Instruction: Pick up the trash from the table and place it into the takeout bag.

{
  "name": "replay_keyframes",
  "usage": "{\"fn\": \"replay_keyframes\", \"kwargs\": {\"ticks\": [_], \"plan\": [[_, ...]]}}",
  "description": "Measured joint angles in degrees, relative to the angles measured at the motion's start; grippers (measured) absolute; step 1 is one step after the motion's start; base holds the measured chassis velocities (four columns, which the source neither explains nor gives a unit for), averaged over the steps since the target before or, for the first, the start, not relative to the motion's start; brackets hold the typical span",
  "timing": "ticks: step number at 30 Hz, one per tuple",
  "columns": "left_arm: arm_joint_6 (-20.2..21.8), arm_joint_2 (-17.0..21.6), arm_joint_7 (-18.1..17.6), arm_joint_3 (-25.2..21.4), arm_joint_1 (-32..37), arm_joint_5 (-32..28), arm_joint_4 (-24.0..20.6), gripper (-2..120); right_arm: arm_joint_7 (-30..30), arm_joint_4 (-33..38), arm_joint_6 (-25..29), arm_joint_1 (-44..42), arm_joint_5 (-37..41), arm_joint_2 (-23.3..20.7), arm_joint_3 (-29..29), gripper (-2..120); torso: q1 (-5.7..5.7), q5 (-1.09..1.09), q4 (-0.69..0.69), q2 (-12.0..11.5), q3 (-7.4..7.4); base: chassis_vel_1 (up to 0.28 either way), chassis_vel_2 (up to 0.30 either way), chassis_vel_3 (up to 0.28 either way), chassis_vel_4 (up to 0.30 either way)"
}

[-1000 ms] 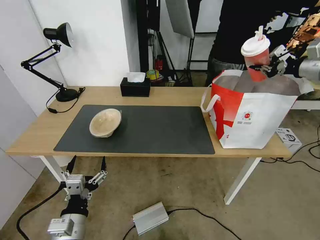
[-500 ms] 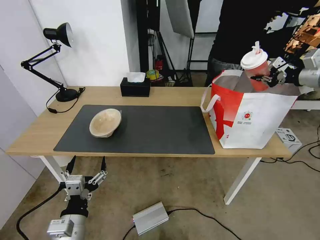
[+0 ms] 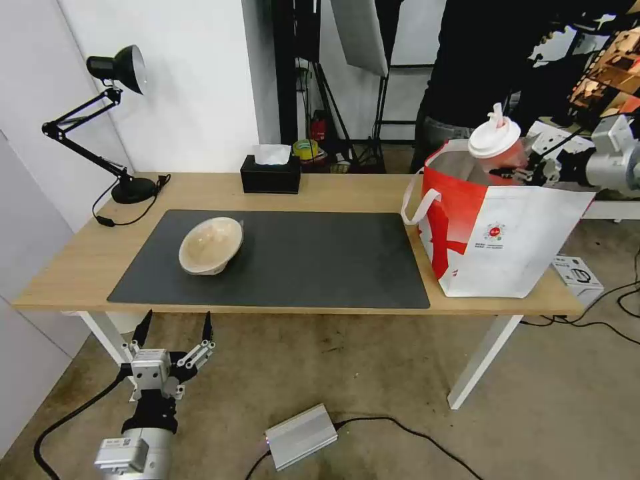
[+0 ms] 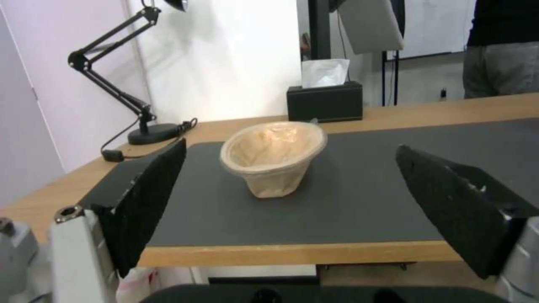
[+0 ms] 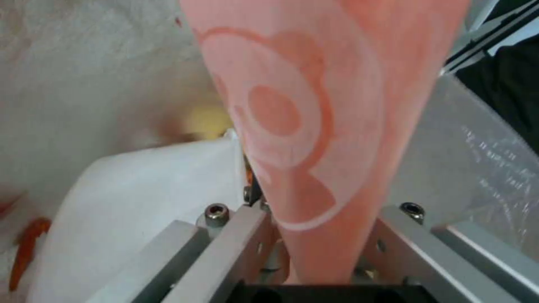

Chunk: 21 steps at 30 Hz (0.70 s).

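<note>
Gripping the cup (image 3: 499, 150) by its red body, the right jaws (image 3: 527, 172) hold it tilted in the open mouth of the bag (image 3: 507, 233), its white lid (image 3: 494, 137) leaning left above the rim. The right wrist view shows the cup (image 5: 320, 126) clamped between the metal fingers (image 5: 225, 240), a pale flower-like ring printed on its side; no words can be read on it. Beneath, inside the bag, lies something white with an orange-red scrap (image 5: 25, 248) beside it.

The bag stands at the right end of the bench (image 3: 87, 260), white in front with a red side panel, grey foil lining, a white loop handle and a small round red logo (image 3: 495, 232) over print too small to read.

The left jaws (image 3: 175, 333) are spread wide and empty in front of the near edge of the bench, at the left. In the left wrist view the black pads (image 4: 151, 198) frame the beige pulp bowl (image 4: 273, 156), which rests tilted on the dark grey mat (image 3: 300, 260), left of its middle.

A black tissue box (image 3: 271, 173) sits at the far edge, and a black lamp (image 3: 113, 120) at the far left corner. The bench is pale wood on white legs. A silver box (image 3: 301, 437) and cables lie on the concrete floor.
</note>
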Motion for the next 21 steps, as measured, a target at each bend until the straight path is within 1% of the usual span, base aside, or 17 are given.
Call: {"fn": "replay_keyframes", "kwargs": {"ticks": [9,10,11,12,13,15,16,17,20,21], "plan": [[0.0,-0.1,0.0,0.2,-0.1,0.0,0.1,100,-1.0,0.5,0.5,-1.1,-1.2,-0.8,0.2,3,0.00,0.00,0.00,0.0,0.00,0.000,0.000,0.000,0.000],[0.0,-0.1,0.0,0.2,0.0,0.0,0.1,100,-1.1,0.6,0.6,-1.1,-1.4,-1.0,0.3,7,0.00,0.00,0.00,0.0,0.00,0.000,0.000,0.000,0.000],[0.0,-0.1,0.0,0.2,0.0,0.0,0.1,100,-1.1,0.6,0.6,-1.1,-1.4,-1.0,0.3,7,0.00,0.00,0.00,0.0,0.00,0.000,0.000,0.000,0.000],[0.0,-0.1,0.0,0.3,0.0,0.1,0.1,100,-1.1,0.7,0.7,-1.1,-1.4,-1.1,0.3,12,0.00,0.00,0.00,0.0,0.00,0.000,0.000,0.000,0.000],[0.0,-0.1,0.0,0.3,0.0,0.1,0.1,100,-1.2,0.8,0.7,-1.1,-1.5,-1.2,0.4,14,0.00,0.00,0.00,0.0,0.00,0.000,0.000,0.000,0.000],[0.0,-0.3,0.0,0.4,0.1,0.2,0.1,100,-1.3,1.1,0.8,-1.1,-1.5,-1.4,0.4,25,0.00,0.00,0.00,0.0,0.00,0.000,0.000,0.000,0.000],[0.0,-0.3,0.0,0.4,0.1,0.2,0.1,100,-1.3,1.1,0.8,-1.1,-1.5,-1.4,0.4,25,0.00,0.00,0.00,0.0,0.00,0.000,0.000,0.000,0.000],[0.0,-0.3,0.0,0.5,0.1,0.2,0.0,100,-1.3,1.2,0.8,-1.1,-1.5,-1.5,0.5,28,0.00,0.00,0.00,0.0,0.00,0.000,0.000,0.000,0.000],[0.0,-0.3,0.0,0.5,0.1,0.2,0.0,100,-1.5,1.4,0.9,-0.6,-1.5,-1.8,0.5,43,0.00,0.01,0.00,0.0,0.00,0.000,0.000,0.000,0.000],[0.0,-0.3,0.0,0.5,0.1,0.2,0.0,100,-1.5,1.4,0.9,-0.6,-1.5,-1.8,0.5,43,0.00,0.01,0.00,0.0,0.00,0.000,0.000,0.000,0.000]]}}
